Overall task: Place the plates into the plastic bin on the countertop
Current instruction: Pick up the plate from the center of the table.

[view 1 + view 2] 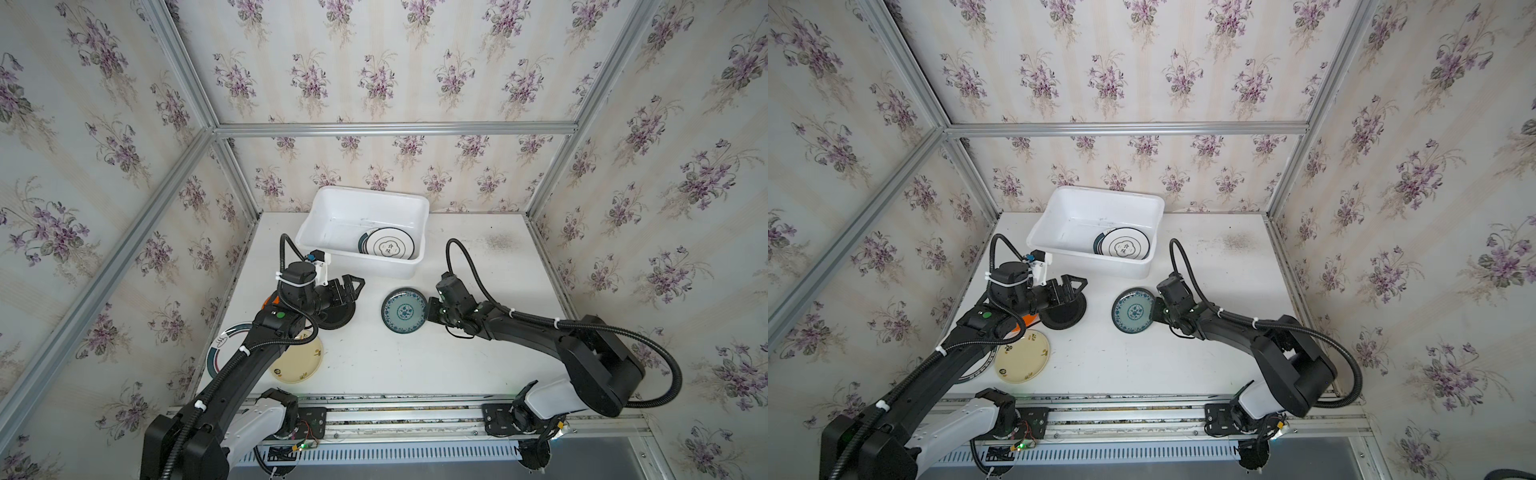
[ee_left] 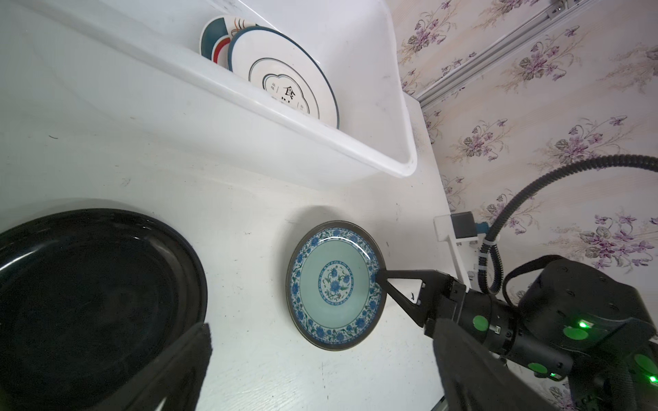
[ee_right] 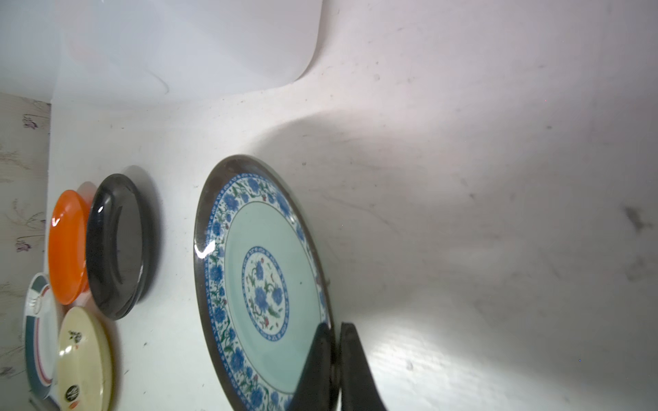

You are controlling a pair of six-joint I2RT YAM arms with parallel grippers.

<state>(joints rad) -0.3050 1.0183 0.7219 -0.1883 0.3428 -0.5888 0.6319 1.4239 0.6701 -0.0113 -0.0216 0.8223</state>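
A teal-patterned plate (image 1: 405,309) (image 2: 334,284) lies in the middle of the countertop (image 1: 415,365). My right gripper (image 1: 430,309) (image 3: 334,331) is shut on its right rim, one finger above and one below. Whether the plate still touches the countertop I cannot tell. My left gripper (image 1: 351,286) (image 2: 320,359) hangs open over the black plate (image 1: 338,318) (image 2: 89,284), holding nothing. The white plastic bin (image 1: 365,191) (image 2: 320,142) stands at the back. Inside it, a white plate with Chinese characters (image 1: 390,247) (image 2: 285,78) rests on another teal-marked plate (image 2: 213,35).
Under my left arm lie a cream plate (image 1: 301,361) (image 3: 83,359), a white teal-rimmed plate (image 1: 222,345) (image 3: 37,320) and an orange plate (image 1: 272,300) (image 3: 67,245). Wallpapered walls with aluminium rails enclose three sides. The arm bases sit on the front rail.
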